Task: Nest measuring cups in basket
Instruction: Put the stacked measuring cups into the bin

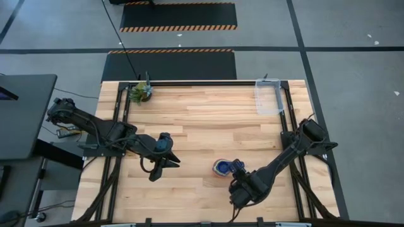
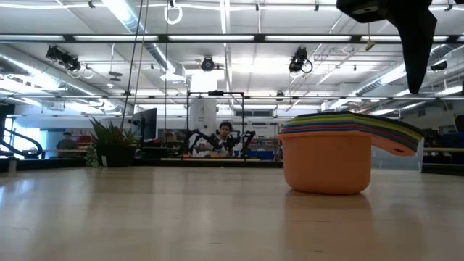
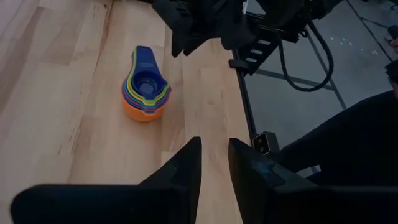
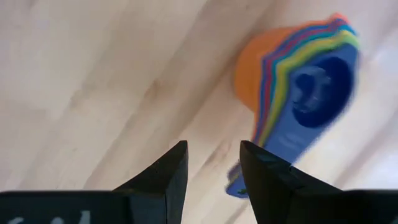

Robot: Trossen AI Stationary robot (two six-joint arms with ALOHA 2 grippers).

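Note:
The measuring cups [image 1: 222, 167] stand nested in one stack on the wooden table, toward its near right. The orange cup [image 2: 326, 163] is outermost and rests on its base; the dark blue cup [image 3: 148, 81] is innermost. My right gripper [image 1: 235, 171] is open and hovers just above and beside the stack's handles; one finger [image 2: 419, 51] shows above the stack [image 4: 298, 87]. My left gripper [image 1: 173, 162] is left of the stack, pointing toward it, its fingers [image 3: 186, 165] a narrow gap apart and empty. The clear basket [image 1: 268, 96] stands at the far right corner.
A small potted plant [image 1: 141, 92] stands at the far left corner and shows in the low view [image 2: 112, 145]. Bare wood lies between the stack and the basket. People and equipment show in the room far behind the table.

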